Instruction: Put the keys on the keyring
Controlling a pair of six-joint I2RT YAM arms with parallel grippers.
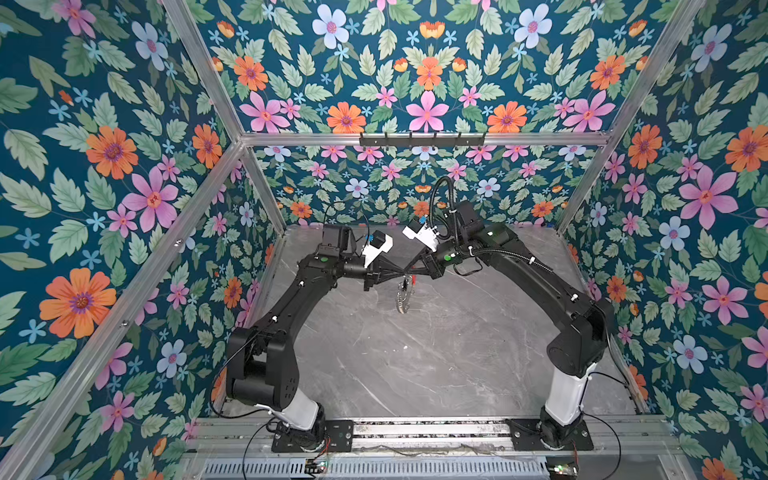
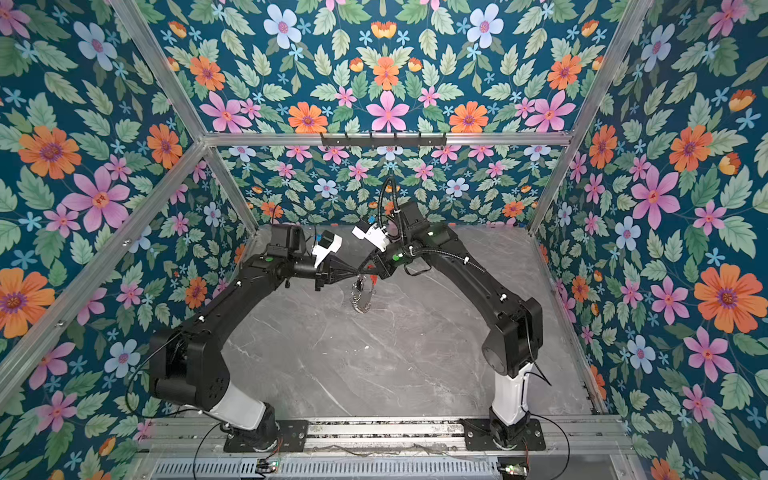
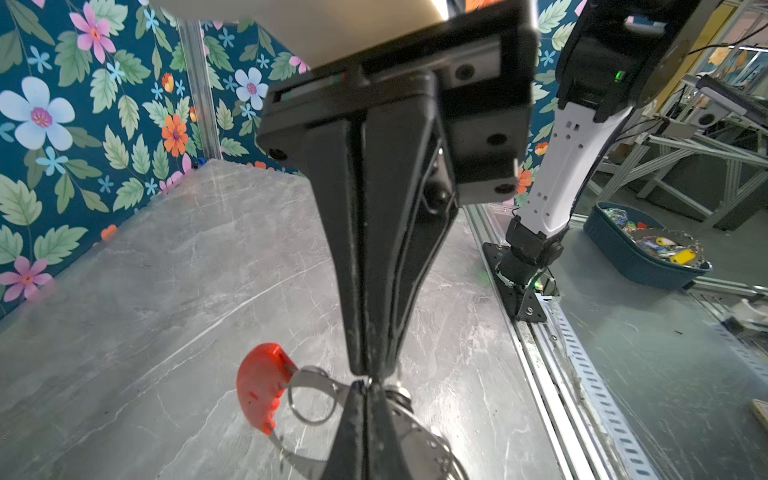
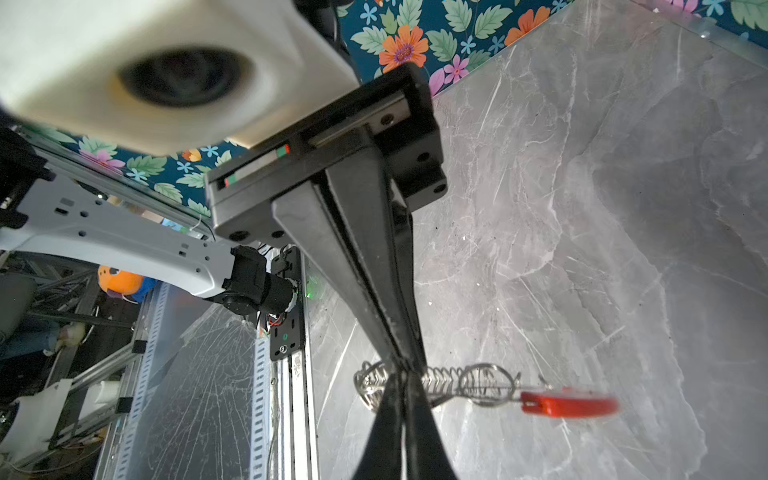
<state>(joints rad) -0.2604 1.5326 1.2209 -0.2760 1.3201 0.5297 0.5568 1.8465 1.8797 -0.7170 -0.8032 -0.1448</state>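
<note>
left gripper (image 3: 365, 371) and right gripper (image 4: 404, 365) meet tip to tip above the grey marble table (image 1: 457, 353), towards 12 o'clock of its centre in both top views. the left jaws are pressed fully together, pinching the rim of the keyring (image 1: 402, 297), which hangs at 6 o'clock of the tips, its red curved piece (image 3: 259, 384) near them. the right jaws show only a thin slit at the same rim; whether they grip it cannot be told.
</note>
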